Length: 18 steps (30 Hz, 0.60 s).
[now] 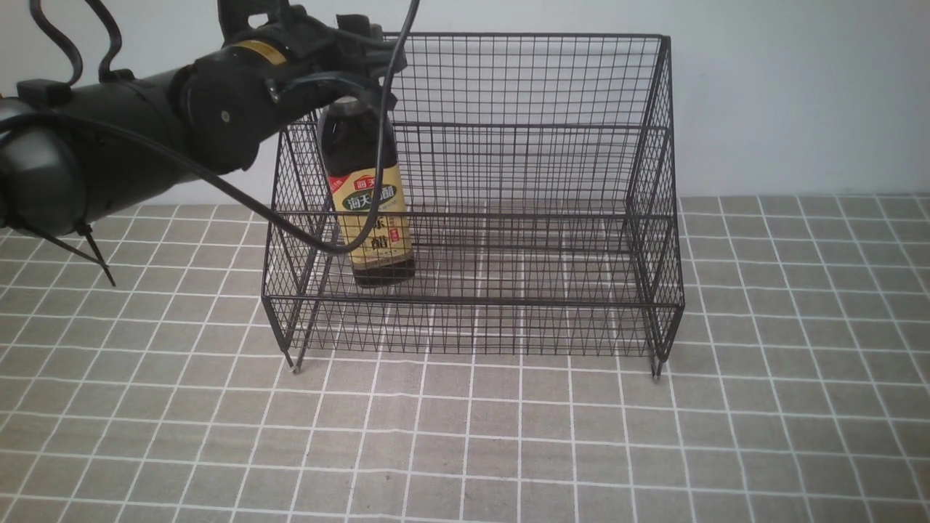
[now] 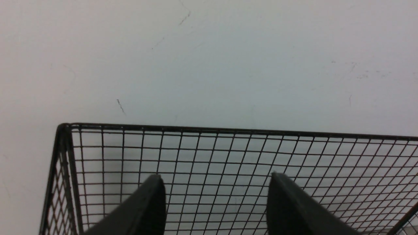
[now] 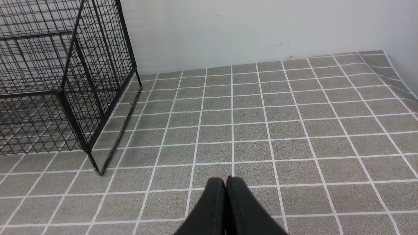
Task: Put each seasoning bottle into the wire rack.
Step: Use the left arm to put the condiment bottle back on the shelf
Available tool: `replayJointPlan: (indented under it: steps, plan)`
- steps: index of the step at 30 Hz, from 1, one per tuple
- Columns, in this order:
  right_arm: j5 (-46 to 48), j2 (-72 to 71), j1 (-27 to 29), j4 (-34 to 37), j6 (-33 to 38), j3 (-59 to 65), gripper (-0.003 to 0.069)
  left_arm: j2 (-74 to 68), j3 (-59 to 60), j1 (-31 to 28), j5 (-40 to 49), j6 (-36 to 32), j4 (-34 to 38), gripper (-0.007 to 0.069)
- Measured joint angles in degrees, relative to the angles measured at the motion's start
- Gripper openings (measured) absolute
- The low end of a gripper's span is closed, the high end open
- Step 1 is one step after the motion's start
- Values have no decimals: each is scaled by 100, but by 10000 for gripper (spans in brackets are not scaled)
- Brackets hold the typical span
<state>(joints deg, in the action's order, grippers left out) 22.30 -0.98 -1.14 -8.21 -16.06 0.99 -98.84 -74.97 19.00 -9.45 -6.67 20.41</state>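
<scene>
Lying under wire rack [image 1: 472,298]: grey gridded cloth [image 1: 465,443]; white wall [image 1: 799,94] behind.

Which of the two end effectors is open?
The left end effector: its fingers stand apart, while the right end effector is pressed shut.

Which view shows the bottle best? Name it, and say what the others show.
The front view: the bottle stands upright inside the rack, label readable, cap hidden by the left arm. The left wrist view shows only rack mesh and open fingers; the right wrist view only a rack corner. Neither shows the bottle.
</scene>
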Motion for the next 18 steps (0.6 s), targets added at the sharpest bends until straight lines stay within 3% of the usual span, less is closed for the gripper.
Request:
replayJointPlan:
  steps: [12, 17, 18]
  plan:
    - [0, 0, 0, 0, 0, 0, -12, 696, -6, 73, -99, -5, -261, 371]
    - [0, 0, 0, 0, 0, 0, -12, 1266, -6, 73, 1570, -5, -297, 263]
    - [0, 0, 0, 0, 0, 0, -12, 1509, -6, 73, 2424, -5, -325, 183]
